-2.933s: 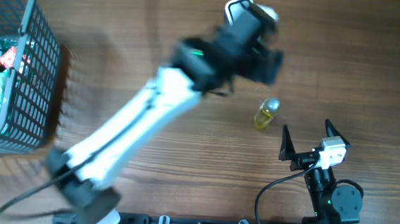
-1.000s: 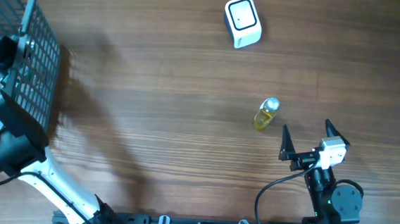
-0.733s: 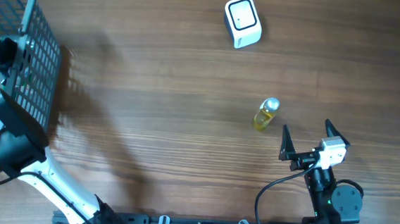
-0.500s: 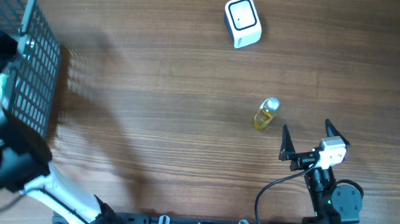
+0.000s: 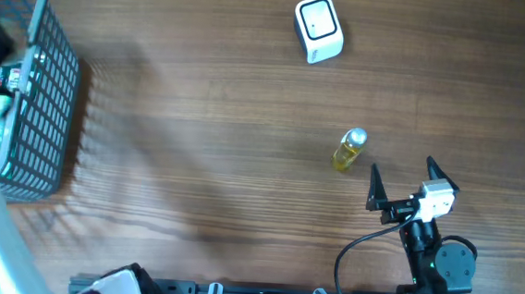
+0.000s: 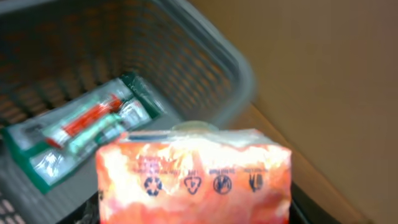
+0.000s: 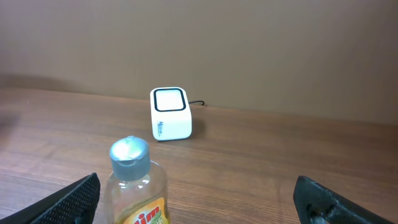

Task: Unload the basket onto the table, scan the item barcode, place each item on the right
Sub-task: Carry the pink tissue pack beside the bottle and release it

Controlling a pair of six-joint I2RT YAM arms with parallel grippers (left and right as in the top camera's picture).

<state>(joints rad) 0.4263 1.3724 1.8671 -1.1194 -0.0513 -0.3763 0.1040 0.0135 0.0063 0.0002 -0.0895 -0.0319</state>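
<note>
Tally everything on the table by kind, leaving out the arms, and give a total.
Packets: 2 (orange packet, green packet)
Bottles: 1 (bottle)
Scanners: 1 (scanner)
Baskets: 1 (basket)
Total: 5

The tabletop is brown wood grain with a smooth, low-sheen finish. The basket is matt grey plastic mesh. The orange packet is thin glossy film, slightly crinkled and catching the light; the green packet in the basket is the same kind of shiny wrapper. The scanner is smooth white plastic with a slight gloss. The bottle is clear plastic with a silvery cap. The right hand has matt black plastic fingers
</note>
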